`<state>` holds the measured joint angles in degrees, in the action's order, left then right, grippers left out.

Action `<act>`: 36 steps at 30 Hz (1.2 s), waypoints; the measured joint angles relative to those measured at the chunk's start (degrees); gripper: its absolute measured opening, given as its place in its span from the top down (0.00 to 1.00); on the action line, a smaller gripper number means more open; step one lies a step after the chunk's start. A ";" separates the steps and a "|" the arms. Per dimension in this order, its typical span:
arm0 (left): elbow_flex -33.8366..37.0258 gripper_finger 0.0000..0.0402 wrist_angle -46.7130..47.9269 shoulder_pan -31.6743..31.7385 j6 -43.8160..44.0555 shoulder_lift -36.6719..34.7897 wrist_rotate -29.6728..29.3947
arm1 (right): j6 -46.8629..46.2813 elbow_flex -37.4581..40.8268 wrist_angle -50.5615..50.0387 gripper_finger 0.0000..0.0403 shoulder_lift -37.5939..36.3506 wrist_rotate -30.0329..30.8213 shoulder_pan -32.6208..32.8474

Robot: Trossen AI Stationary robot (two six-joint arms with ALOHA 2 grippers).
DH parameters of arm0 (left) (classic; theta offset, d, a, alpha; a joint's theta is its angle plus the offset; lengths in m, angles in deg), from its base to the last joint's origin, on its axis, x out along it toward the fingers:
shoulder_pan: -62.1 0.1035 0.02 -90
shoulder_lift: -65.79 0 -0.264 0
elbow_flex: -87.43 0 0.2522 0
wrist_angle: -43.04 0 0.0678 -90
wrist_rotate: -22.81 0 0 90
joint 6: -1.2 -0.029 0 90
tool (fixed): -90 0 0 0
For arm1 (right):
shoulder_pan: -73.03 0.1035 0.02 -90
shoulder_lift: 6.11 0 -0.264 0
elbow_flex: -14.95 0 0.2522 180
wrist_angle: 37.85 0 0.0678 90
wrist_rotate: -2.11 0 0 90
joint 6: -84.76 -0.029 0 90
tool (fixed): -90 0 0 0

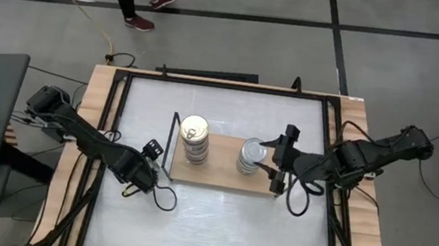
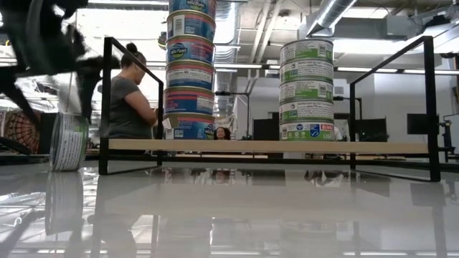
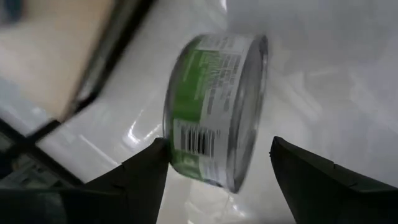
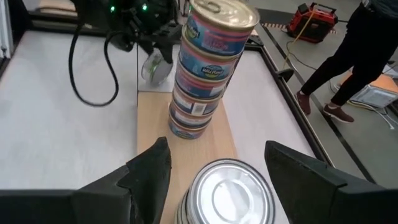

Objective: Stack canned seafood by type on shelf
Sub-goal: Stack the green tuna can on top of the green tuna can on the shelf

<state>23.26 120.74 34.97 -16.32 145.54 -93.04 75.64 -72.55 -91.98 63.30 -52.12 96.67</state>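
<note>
a green-labelled tin [image 3: 214, 112] stands on its edge on the white tabletop [image 1: 215, 224], flat lids facing sideways, at the left edge of the low view just outside the shelf [image 1: 225, 175], and the left gripper [image 3: 217, 171] has its fingers spread wide to either side of it, not visibly touching. on the shelf board in the middle of the overhead view stand two upright stacks well apart: the blue-labelled stack [image 2: 191, 68] with a gold lid left of centre, and the green-labelled stack [image 2: 306, 89] with a plain silver lid right of centre. the right gripper [image 4: 214, 165] hovers just right of the green-labelled stack's top, fingers spread open and holding nothing.
</note>
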 joint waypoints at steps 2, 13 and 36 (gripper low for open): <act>1.71 0.33 -1.29 -0.04 0.03 -0.04 -0.30 | 0.42 0.02 -0.01 0.29 0.89 0.00 -0.04; 0.95 0.44 -1.90 -0.17 4.72 -0.04 0.13 | 1.38 0.02 0.11 0.29 1.75 0.15 -0.20; -10.19 0.67 9.96 -0.22 19.63 0.02 7.60 | 1.66 0.02 0.43 0.29 0.58 0.22 -0.15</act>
<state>13.08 130.70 34.75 3.30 145.56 -85.44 77.30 -72.53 -91.56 63.88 -51.91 96.52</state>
